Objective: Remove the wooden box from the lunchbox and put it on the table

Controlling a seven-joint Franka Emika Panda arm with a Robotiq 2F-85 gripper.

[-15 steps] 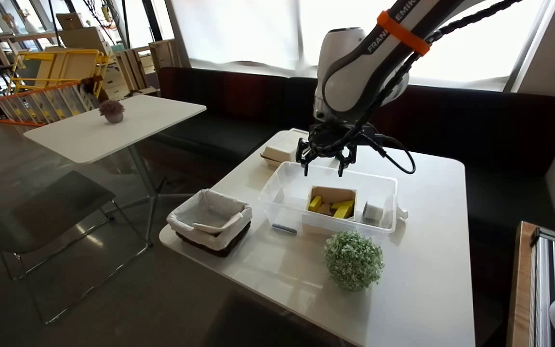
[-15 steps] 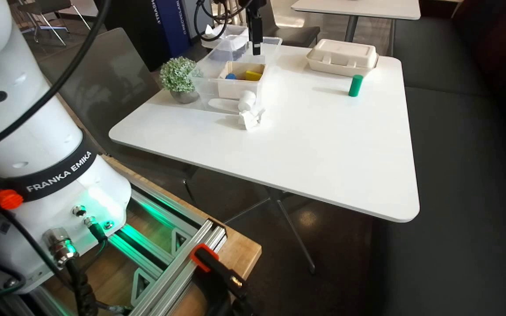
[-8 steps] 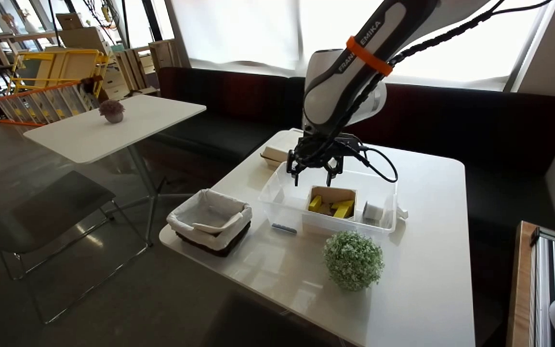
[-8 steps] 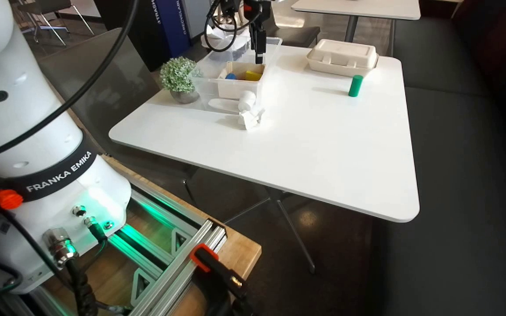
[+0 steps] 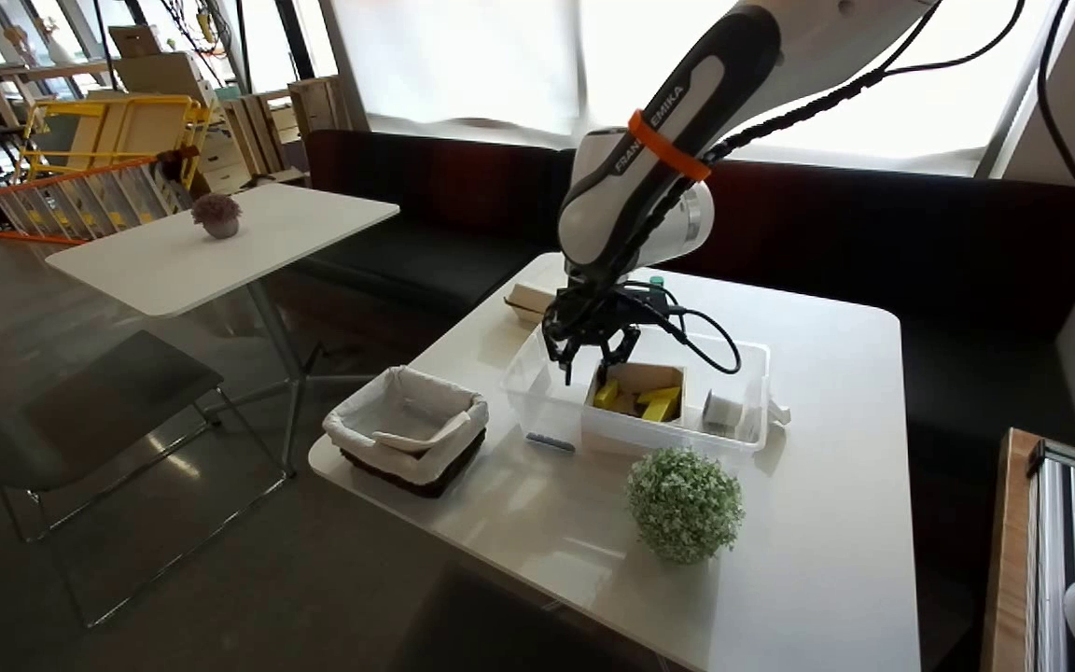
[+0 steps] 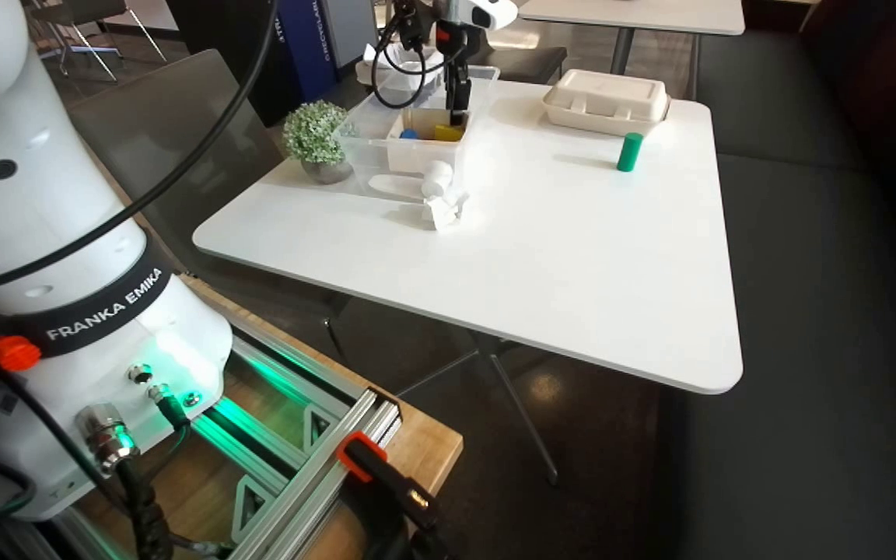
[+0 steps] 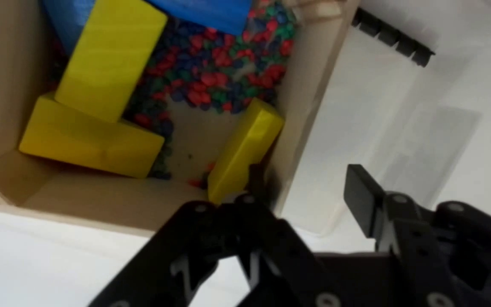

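1. Flanking the lunchbox on its left, as an exterior view shows it, a lined basket stands on the table; a takeout carton sits near the lunchbox's far left corner. Neither belongs to my job.

2. Over the lunchbox's left half, my remotely run gripper hangs with its fingers apart, a plain gap between them and nothing held. In the wrist view they straddle one wall of the wooden box; whether either touches wood, I cannot tell. I judge the approach nearly complete, the grip yet to be made. Against the frame half a second earlier, the gripper is lower, and its fingers look closer together in an exterior view, by turning or by closing I cannot say.

3. Inside the lunchbox, near its middle, the wooden box rests upright with yellow blocks in it. The removal has not begun; closing on the wall, lifting past the lunchbox's rim and setting down on the table remain. Since that frame, the wooden box appears to have slid slightly toward the lunchbox's left end.

4. In front of the lunchbox, a potted plant stands on the table; within the lunchbox's right end lies a white cup-like object, and just outside that end, crumpled white paper. I see no change in these.
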